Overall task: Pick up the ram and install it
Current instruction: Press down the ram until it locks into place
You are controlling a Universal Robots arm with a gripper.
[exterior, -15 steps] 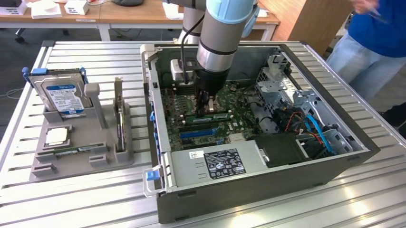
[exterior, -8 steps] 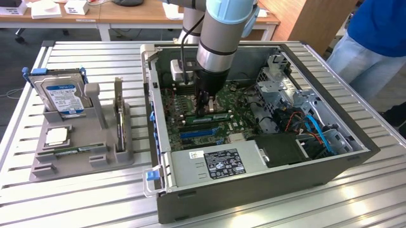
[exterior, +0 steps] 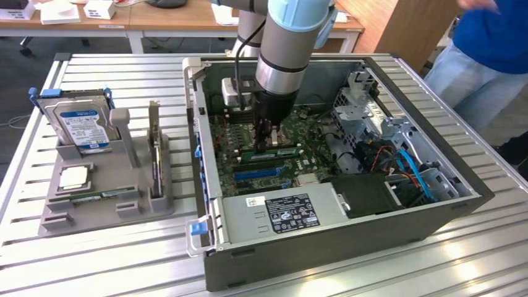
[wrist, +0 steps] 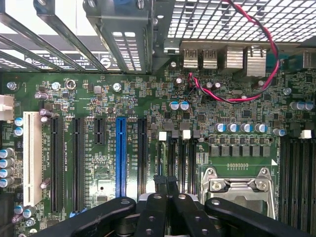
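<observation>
Lying across the scene is a ribbed metal worktop [exterior: 99, 260], carrying an open computer case [exterior: 330, 247] on its side. A grey holder [exterior: 99, 216] is sitting close beside it, toward the exterior view's left. Wooden desks [exterior: 165, 21] are standing behind. A person [exterior: 483, 43] in a blue top is standing at the far corner on the exterior view's right.

The holder is carrying a blue-labelled hard drive [exterior: 83, 127] upright, an expansion card [exterior: 154, 148] on edge and a second ram stick [exterior: 99, 196] lying flat. The case walls are hemming in the motherboard [wrist: 232, 113] on all sides, the only way in being from above. A power supply [exterior: 281, 213] is taking up the near end, and drive cages and cables are crowding the exterior view's right.

The arm [exterior: 289, 43] is reaching straight down into the case, wrist vertical. The gripper [exterior: 264, 145] is hanging just over the memory slots, fingertips pressed together with nothing seen between them. In the wrist view the gripper [wrist: 165, 183] is sitting between the blue slot [wrist: 121, 153] and the processor socket [wrist: 237, 185]. The ram [exterior: 283, 151] is showing as a green strip on the board just beside the fingertips; I cannot tell whether they are touching it.
</observation>
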